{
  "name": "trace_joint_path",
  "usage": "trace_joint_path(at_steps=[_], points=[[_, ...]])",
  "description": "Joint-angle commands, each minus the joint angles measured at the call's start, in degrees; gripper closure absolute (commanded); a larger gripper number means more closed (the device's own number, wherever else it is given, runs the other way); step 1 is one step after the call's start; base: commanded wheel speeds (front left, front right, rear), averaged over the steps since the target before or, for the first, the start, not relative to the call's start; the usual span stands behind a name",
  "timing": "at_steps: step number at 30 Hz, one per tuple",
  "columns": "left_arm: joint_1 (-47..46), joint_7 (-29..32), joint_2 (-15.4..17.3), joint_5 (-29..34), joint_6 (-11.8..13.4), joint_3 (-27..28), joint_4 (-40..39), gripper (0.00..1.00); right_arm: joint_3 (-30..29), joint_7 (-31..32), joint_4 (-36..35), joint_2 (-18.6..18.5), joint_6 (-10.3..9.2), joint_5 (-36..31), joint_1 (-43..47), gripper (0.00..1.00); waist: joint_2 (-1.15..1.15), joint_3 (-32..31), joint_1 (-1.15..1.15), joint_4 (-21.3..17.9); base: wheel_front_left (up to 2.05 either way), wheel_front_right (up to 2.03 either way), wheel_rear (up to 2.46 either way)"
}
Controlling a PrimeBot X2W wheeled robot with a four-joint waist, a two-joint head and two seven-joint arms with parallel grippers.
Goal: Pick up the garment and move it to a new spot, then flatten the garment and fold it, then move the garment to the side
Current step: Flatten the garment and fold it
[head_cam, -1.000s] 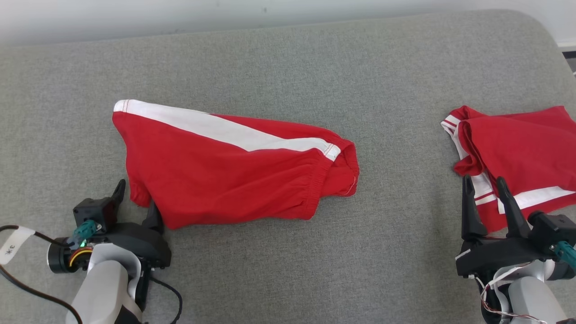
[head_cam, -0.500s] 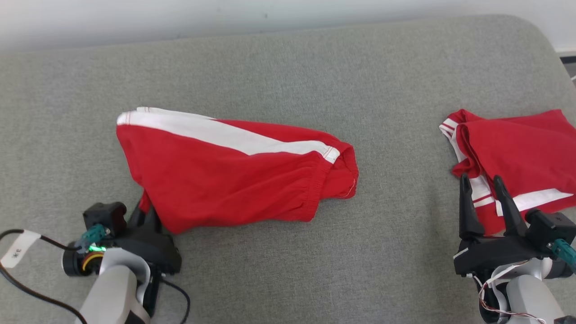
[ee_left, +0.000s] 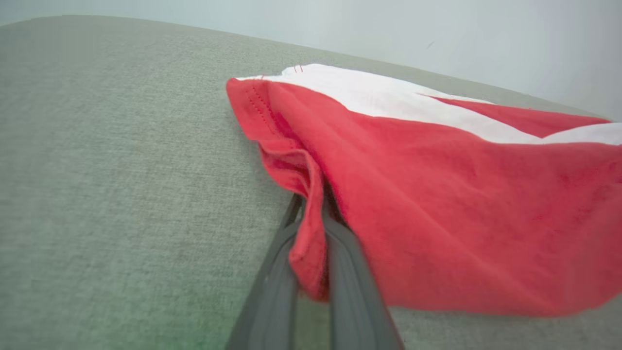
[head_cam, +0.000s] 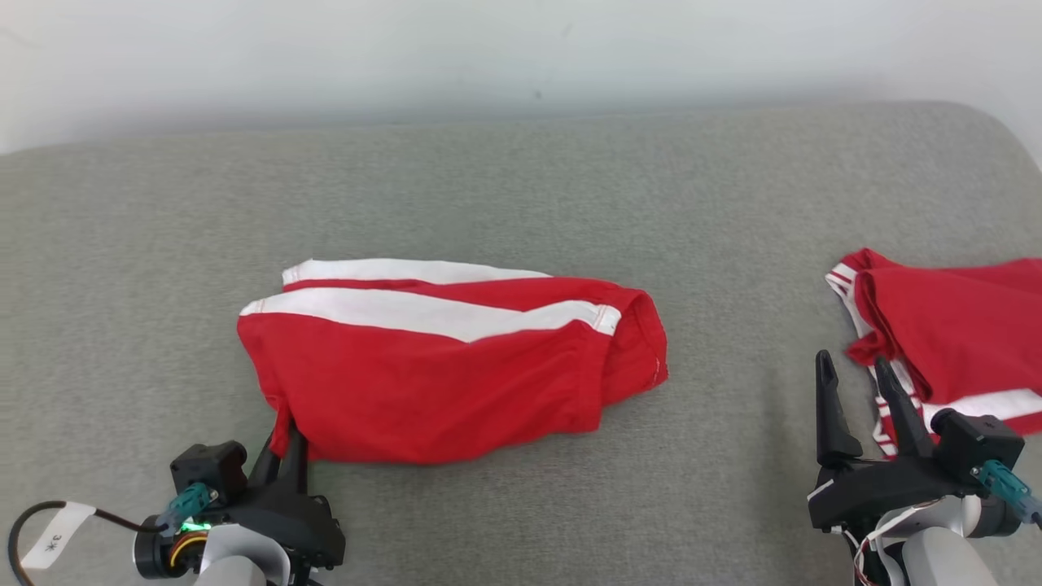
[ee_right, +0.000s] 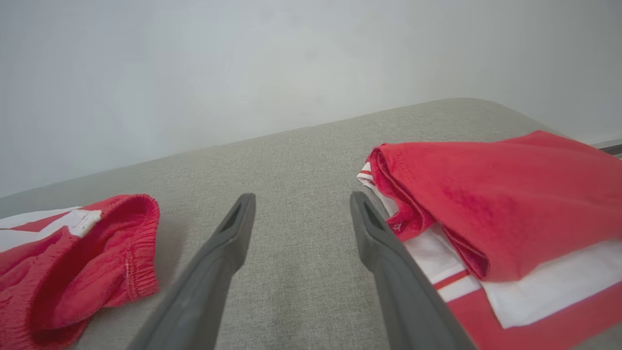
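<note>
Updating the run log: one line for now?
left gripper jaws shut on red shorts | right gripper jaws open, empty | second garment beside it

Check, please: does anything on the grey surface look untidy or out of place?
Nothing is spilled or damaged. The red shorts lie bunched, not flat, their near corner pinched in the shut left gripper. The second red garment beside the open right gripper is rumpled too.
</note>
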Motion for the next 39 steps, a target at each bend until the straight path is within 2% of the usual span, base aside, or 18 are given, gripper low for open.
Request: trace_joint_path(at_steps=[1, 5, 6, 7, 13, 20, 26, 31, 39], points=[[1.0, 0.0, 0.1, -0.7, 0.3, -0.1, -0.3, 1.00, 0.1, 0.0, -0.1, 0.1, -0.07, 0.3, 0.5, 0.00, 0.00, -1.2, 0.00, 1.4, 0.00, 0.00, 0.00], [0.9, 0.0, 0.1, -0.8, 0.8, -0.7, -0.1, 1.00, 1.0, 0.0, 0.0, 0.5, -0.07, 0.8, 0.3, 0.00, 0.00, -0.9, 0.00, 2.2, 0.00, 0.00, 0.00], [0.7, 0.0, 0.1, -0.8, 1.0, -0.8, 0.3, 0.61, 2.0, 0.0, 0.1, 0.6, -0.07, 1.4, -0.3, 0.00, 0.00, -0.6, 0.00, 2.4, 0.00, 0.00, 0.00], [0.4, 0.0, 0.1, -0.7, 1.2, -0.8, 0.2, 0.00, 2.5, 0.0, 0.2, 0.6, -0.07, 1.8, -0.6, 0.00, 0.00, -0.5, 0.00, 2.5, 0.00, 0.00, 0.00], [1.2, 0.0, 0.1, 0.1, 2.7, -0.8, -1.9, 0.00, 6.4, 0.0, 0.9, 1.1, -0.07, 3.2, -2.6, 0.00, 0.00, 0.3, 0.00, 4.2, 0.00, 0.00, 0.00], [4.5, 0.0, 0.1, -0.2, 3.4, -0.9, -6.2, 0.00, 11.0, 0.0, 1.8, 1.0, -0.07, 4.3, -4.6, 0.00, 0.00, 1.1, 0.00, 8.5, 0.00, 0.00, 0.00], [6.1, 0.0, 0.1, -0.2, 3.8, -1.2, -8.8, 0.00, 12.4, 0.0, 1.6, 0.4, -0.07, 3.3, -5.9, 0.00, 0.00, 1.8, 0.00, 11.6, 0.00, 0.00, 0.00], [6.5, 0.0, 0.1, -0.7, 4.3, -1.8, -10.3, 0.00, 12.5, 0.0, 3.3, 0.0, -0.07, 0.8, -6.5, 0.00, 0.00, 2.4, 0.00, 13.4, 0.00, 0.00, 0.00], [7.1, 0.0, 0.1, -1.4, 5.0, -2.1, -10.6, 0.00, 7.5, 0.0, 7.0, 1.8, -0.07, -6.7, -6.8, 0.00, 0.00, 3.2, 0.00, 14.5, 0.00, 0.00, 0.00]])
